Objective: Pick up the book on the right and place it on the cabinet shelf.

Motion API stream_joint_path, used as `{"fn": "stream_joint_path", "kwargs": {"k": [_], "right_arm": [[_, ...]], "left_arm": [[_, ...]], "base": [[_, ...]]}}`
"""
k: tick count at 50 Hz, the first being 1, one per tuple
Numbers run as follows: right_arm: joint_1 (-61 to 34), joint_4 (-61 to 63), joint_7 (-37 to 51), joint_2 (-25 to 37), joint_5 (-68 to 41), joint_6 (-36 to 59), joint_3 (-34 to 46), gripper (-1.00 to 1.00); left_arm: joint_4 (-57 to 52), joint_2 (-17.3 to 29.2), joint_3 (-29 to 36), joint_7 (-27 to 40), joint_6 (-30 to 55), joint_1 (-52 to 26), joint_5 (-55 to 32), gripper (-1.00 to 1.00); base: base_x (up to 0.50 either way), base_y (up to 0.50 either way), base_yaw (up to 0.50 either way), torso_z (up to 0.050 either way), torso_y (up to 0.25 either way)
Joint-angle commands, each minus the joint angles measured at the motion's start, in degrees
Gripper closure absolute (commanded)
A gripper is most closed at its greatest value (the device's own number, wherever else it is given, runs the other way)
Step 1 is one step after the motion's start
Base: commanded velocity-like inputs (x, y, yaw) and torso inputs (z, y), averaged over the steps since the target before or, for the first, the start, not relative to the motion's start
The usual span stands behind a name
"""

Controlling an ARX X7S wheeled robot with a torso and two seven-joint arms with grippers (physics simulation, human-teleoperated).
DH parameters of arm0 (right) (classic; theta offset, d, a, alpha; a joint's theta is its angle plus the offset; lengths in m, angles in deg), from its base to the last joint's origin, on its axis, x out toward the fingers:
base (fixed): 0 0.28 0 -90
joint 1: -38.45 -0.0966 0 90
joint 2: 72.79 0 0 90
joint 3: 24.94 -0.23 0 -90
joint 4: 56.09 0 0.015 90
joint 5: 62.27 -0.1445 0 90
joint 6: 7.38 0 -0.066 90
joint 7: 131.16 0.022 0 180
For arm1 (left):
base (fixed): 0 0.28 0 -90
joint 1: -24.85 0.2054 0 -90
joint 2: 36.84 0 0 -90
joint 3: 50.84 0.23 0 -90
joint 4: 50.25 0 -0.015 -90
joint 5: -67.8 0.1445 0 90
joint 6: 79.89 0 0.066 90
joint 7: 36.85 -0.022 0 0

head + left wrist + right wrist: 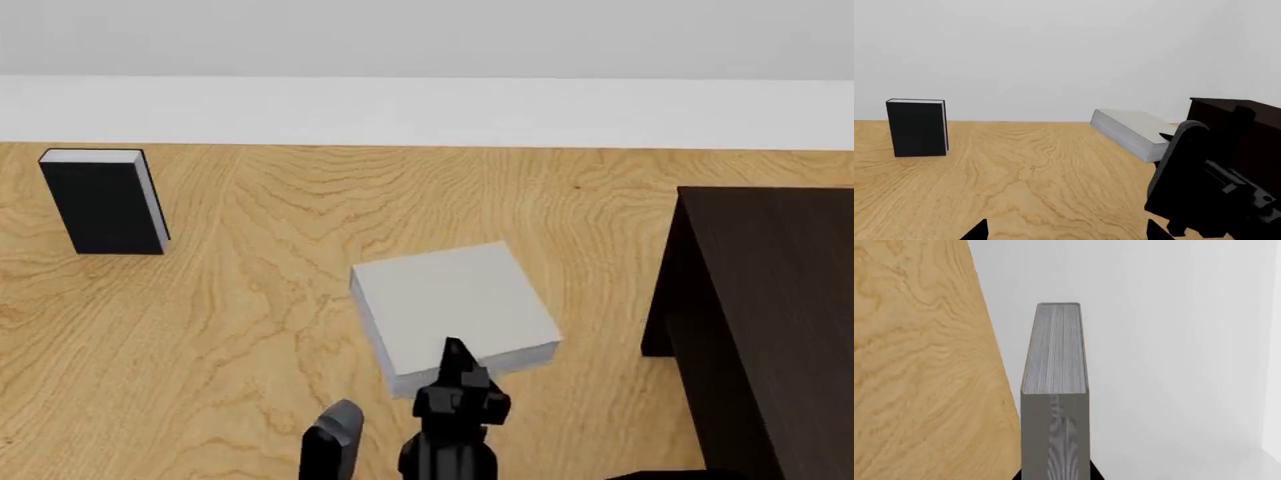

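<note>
While pinching the book (447, 300) by its near edge only, flat and low over the table (240, 330) just left of the cabinet (774, 300), risks letting the far end sag and pivot out of the right gripper (457, 360). Cannot tell whether lifted clear or resting. Could also clip the cabinet's side panel on the swing across. No sight of the cabinet shelf. Left gripper (1066, 234) spread wide, idle; black book (104, 205) upright, well apart.
</note>
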Motion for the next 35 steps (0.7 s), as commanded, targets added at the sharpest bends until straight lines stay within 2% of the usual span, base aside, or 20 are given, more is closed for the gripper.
{"fn": "stream_joint_path", "kwargs": {"k": [1,13,35], "right_arm": [[4.7,-5.8,2.6,-0.3,3.6,-0.5,-3.4,1.0],[8.7,-11.6,1.0,-0.3,3.8,-1.6,-4.3,1.0],[11.1,-17.3,0.5,-1.4,1.7,5.7,-4.0,1.0]], "left_arm": [[0.0,0.1,0.4,0.2,0.2,-0.1,0.1,-1.0],[-0.1,0.1,0.6,0.4,-0.1,0.1,0.0,-1.0],[0.2,0.4,0.7,0.4,-0.7,0.3,-0.6,-1.0]], "base": [[0.0,0.0,0.0,0.0,0.0],[0.0,0.0,0.0,0.0,0.002],[0.0,0.0,0.0,0.0,0.001]]}}
